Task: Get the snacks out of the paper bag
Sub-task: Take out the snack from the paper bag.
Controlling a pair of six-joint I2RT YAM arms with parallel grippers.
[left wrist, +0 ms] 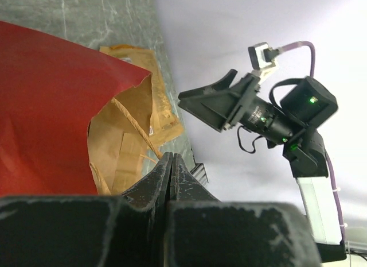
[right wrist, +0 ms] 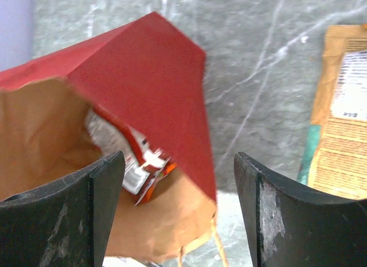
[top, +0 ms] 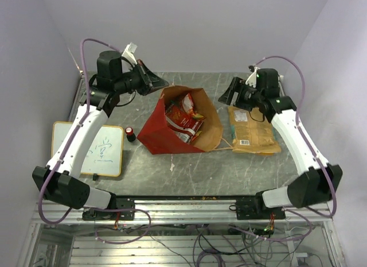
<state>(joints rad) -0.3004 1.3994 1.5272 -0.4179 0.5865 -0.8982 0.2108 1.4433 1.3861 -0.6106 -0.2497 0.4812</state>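
Paper bag (top: 153, 132): approx. mid-bench, red outside, brown inside, mouth wide open and turned up toward the far edge; thin cord handle showing at the near-right rim.
Snacks (top: 184, 119): several glossy packets, mostly red w/ some white, piled inside the paper bag; exact no. not possible to tell.
Tan parcel: outside the paper bag, lying flat on the bench toward the right edge, just beside the bag's right wall; touching or not, cannot tell.
Left pincer (left wrist: 171, 163): fingers pressed together on a thin cord handle of the paper bag; in the air over the far-left part of the bench, near the bag's far-left rim; contact w/ rim not possible to tell.
Right pincer (right wrist: 179, 161): fingers well apart, nothing btw them; in the air toward the far edge, over the bag's right rim, pointed at the bag's mouth.
Whiteboard (top: 89, 149): yellow frame, flat nr the left edge, some writing on it.
Cylinder (top: 131, 134): small, red and black, btw whiteboard and paper bag.
Bench (top: 189, 163): grey stone-look top w/ pale veins.
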